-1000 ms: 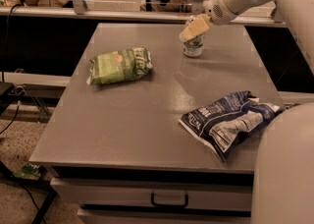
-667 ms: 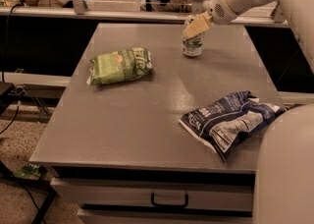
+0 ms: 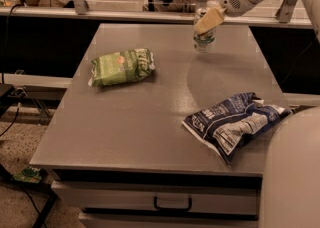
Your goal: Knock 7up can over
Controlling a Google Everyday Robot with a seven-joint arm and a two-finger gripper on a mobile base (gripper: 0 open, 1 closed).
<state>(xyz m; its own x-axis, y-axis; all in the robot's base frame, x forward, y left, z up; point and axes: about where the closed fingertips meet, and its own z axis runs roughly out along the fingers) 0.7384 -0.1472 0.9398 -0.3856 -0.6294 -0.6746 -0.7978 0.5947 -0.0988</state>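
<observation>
7up can (image 3: 204, 41) upright, claw (image 3: 209, 20) aslant at its top

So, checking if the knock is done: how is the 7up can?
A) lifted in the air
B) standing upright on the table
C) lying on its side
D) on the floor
A: the 7up can is upright in the air near the far edge of the table, with the pincer at its upper part.

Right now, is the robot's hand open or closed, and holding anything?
Gripper: at the top of the upright 7up can; open or closed cannot be told.
</observation>
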